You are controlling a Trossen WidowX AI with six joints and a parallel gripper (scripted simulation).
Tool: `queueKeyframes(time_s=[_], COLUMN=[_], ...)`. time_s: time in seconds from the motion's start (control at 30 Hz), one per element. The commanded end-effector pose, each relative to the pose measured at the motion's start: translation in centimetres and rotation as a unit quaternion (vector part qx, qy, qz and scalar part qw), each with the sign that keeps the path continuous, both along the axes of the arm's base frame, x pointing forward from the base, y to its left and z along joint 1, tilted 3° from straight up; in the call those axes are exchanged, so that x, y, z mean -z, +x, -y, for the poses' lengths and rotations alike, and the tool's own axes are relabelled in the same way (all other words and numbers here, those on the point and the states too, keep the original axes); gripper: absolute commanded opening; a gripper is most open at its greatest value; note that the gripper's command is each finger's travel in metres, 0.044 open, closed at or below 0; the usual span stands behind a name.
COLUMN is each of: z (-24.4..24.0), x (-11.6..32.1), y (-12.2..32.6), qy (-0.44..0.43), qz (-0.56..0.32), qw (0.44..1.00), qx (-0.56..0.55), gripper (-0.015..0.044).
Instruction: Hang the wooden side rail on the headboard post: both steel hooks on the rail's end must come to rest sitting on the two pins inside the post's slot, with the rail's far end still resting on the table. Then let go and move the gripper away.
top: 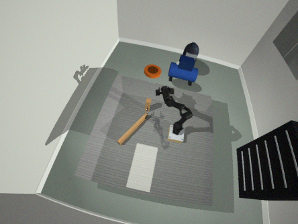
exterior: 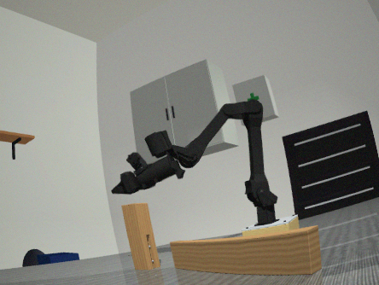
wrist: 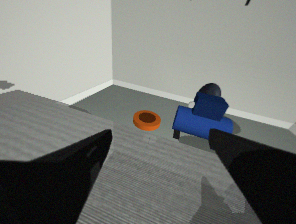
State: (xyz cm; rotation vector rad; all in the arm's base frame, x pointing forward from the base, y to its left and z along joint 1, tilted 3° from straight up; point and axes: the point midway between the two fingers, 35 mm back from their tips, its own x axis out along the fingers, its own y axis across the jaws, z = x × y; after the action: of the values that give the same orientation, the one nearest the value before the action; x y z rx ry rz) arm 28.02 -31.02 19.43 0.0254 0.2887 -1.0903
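Note:
My gripper (exterior: 116,190) (wrist: 160,133) is open and empty, with both fingers spread apart in the wrist view. It hangs in the air above the headboard post, tilted downward, and touches neither wooden part. The wooden post (top: 148,104) (exterior: 134,232) stands upright, and its slot faces the rail. Two small pins (exterior: 149,247) show inside the slot. The wooden side rail (top: 131,130) (exterior: 243,256) lies low on the table. Its hook end (top: 146,116) is close to the post's foot, with a small gap seen in the exterior view. The hooks are too small to make out clearly.
The arm's base plate (top: 172,137) (exterior: 248,229) is to the right of the rail. A pale rectangle (top: 141,168) lies in front of the rail. An orange ring (top: 145,72) (wrist: 137,121) and a blue machine (top: 179,72) (wrist: 192,121) are behind the post.

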Motion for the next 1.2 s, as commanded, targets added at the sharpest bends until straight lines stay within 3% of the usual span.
queueKeyframes(time_s=[0.0, 0.4, 1.17], z=[-6.0, -20.7, -21.0], x=[3.6, 11.9, 12.1], y=[0.3, -3.1, -3.2], qy=[0.026, 0.091, 0.092], qz=[-0.002, 0.004, 0.005], qw=[0.993, 0.920, 0.918], qx=[-0.119, -0.381, -0.386], gripper=[0.0440, 0.0440, 0.0440])
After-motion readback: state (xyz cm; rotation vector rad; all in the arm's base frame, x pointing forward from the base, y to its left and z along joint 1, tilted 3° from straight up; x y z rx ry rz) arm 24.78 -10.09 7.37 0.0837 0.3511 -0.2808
